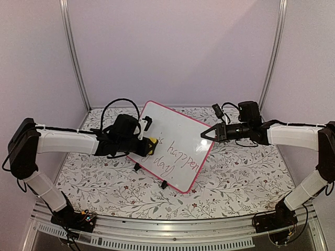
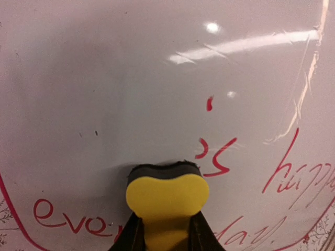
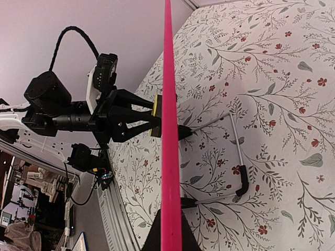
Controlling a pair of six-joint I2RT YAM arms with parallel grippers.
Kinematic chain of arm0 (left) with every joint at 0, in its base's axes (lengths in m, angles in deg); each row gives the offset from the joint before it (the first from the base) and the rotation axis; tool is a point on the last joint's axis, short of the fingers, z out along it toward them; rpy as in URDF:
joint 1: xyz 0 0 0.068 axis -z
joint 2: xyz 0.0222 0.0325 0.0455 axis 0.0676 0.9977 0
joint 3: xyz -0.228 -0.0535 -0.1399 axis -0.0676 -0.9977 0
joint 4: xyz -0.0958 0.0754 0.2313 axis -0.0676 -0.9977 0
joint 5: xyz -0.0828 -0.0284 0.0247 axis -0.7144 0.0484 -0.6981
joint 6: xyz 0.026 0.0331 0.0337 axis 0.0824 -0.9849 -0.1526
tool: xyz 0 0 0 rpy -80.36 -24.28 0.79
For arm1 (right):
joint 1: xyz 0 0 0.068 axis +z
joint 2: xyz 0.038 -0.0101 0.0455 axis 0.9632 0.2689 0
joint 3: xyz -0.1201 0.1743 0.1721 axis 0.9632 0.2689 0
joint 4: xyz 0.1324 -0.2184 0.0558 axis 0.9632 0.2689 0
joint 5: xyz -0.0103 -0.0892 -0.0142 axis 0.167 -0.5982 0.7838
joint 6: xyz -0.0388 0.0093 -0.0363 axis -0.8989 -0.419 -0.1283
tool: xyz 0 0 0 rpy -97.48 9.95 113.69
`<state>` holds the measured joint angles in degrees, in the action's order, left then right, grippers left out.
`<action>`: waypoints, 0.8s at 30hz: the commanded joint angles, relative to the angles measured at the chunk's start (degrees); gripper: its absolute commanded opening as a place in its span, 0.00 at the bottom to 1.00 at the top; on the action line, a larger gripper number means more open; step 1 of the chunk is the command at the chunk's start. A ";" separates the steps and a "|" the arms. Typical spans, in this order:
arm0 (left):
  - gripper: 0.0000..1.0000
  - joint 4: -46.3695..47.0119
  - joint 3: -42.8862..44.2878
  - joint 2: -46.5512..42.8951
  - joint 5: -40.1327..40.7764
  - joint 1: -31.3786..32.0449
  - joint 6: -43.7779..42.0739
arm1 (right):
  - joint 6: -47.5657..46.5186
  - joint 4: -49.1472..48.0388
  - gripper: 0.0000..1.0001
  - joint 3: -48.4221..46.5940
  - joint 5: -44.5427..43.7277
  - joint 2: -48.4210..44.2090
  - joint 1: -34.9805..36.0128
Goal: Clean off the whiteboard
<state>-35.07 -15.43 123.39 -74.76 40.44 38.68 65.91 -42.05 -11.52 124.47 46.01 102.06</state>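
Your left gripper [image 2: 166, 238] is clamped tight on a yellow-backed eraser with a black felt face [image 2: 167, 194], and the felt is pressed against a glossy white rectangular whiteboard with a thin pink-red frame [image 1: 178, 137]. The whiteboard stands tilted on the floral-patterned bench [image 1: 235, 178], between the two arms. Your right gripper [image 1: 204, 135] is pinched closed on its right edge. The red handwriting reads "day" and what looks like "happen". A word starting "eve" sits beside the eraser, with its ending hidden.
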 commanded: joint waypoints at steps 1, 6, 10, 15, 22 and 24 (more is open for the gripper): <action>0.00 -1.46 1.28 1.02 -0.44 0.60 0.21 | -5.09 9.12 0.00 3.15 0.55 4.84 3.10; 0.00 -2.54 7.75 5.12 -0.78 0.67 -2.10 | -5.09 9.41 0.00 3.23 0.26 4.54 3.10; 0.00 -2.42 9.91 6.75 -1.40 0.77 -2.29 | -5.43 9.83 0.00 3.23 -0.14 4.15 3.10; 0.00 -1.95 7.40 5.80 -1.37 1.28 -1.12 | -5.44 9.59 0.00 3.50 -0.11 3.92 3.12; 0.00 -1.40 -0.42 0.33 -0.20 2.09 1.65 | -5.09 8.87 0.00 3.68 0.37 4.60 3.10; 0.00 -1.31 -2.02 -0.84 0.16 2.22 2.34 | -5.01 8.79 0.00 3.76 0.45 4.69 3.10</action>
<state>-34.44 -13.46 124.33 -75.28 41.53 39.07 65.91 -42.40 -11.60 125.02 46.49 101.75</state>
